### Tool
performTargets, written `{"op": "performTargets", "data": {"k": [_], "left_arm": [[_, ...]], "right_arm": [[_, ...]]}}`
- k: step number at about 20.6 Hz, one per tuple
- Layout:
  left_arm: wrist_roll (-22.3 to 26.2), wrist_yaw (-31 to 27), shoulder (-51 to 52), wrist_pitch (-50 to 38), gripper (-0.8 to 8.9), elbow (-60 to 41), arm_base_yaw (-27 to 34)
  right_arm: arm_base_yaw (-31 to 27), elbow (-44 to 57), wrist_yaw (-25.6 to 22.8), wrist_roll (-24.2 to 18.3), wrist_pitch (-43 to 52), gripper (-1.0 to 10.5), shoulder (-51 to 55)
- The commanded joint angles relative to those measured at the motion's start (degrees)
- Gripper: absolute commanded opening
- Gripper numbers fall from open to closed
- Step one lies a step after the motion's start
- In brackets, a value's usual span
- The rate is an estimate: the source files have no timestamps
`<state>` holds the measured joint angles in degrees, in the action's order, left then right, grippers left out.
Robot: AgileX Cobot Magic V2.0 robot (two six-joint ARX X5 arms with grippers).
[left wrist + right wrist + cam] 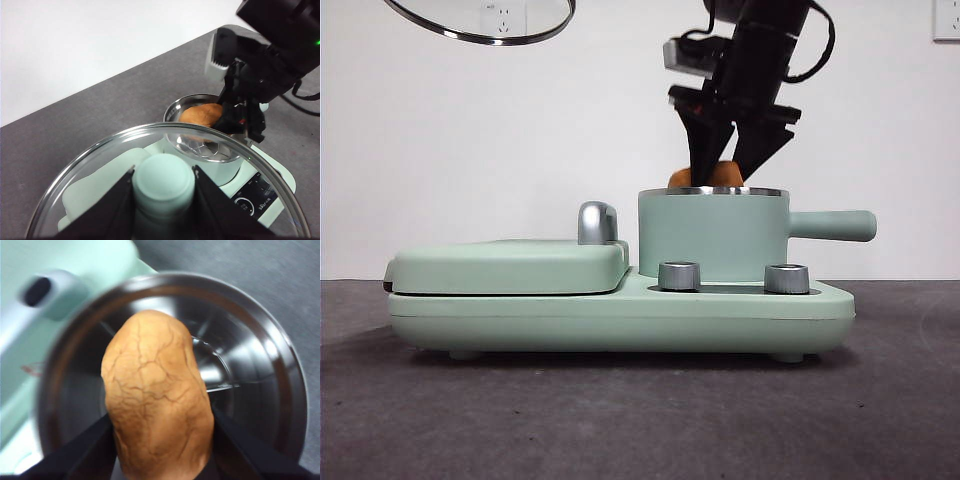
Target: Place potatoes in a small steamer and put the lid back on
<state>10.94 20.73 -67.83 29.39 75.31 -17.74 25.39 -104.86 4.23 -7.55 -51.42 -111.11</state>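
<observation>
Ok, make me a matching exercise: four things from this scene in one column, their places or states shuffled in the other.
1. orange-brown cracked potato
2. clear glass lid with mint-green knob
3. mint-green steamer pot with steel rim
4. silver dial

a. held aloft by the left gripper
b. gripped by the right gripper at the pot's mouth
c. standing on the base, uncovered
d. on the base's front

1-b, 2-a, 3-c, 4-d

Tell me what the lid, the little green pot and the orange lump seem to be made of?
Lid: clear glass by its transparency, shiny steel rim, matte mint knob, probably plastic. Small steamer: smooth mint-green coated outside, mirror-bright steel inside. Potato: matte, cracked orange-brown crust; real or model, I cannot tell.
</observation>
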Motion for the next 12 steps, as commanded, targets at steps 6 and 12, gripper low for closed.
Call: {"op": "performTargets", "data": {"k": [6,12], "left_arm": [[0.39,0.28,0.09,-1.81,0.1,0.96,-0.11],[0.39,0.28,0.09,-1.79,0.1,0.96,-0.11]], "right_arm": [[0.24,-1.64,-0.61,-0.85,0.52,2.0,-4.04],[0.24,-1.64,-0.7,-0.85,0.15,2.8,-4.72]]}}
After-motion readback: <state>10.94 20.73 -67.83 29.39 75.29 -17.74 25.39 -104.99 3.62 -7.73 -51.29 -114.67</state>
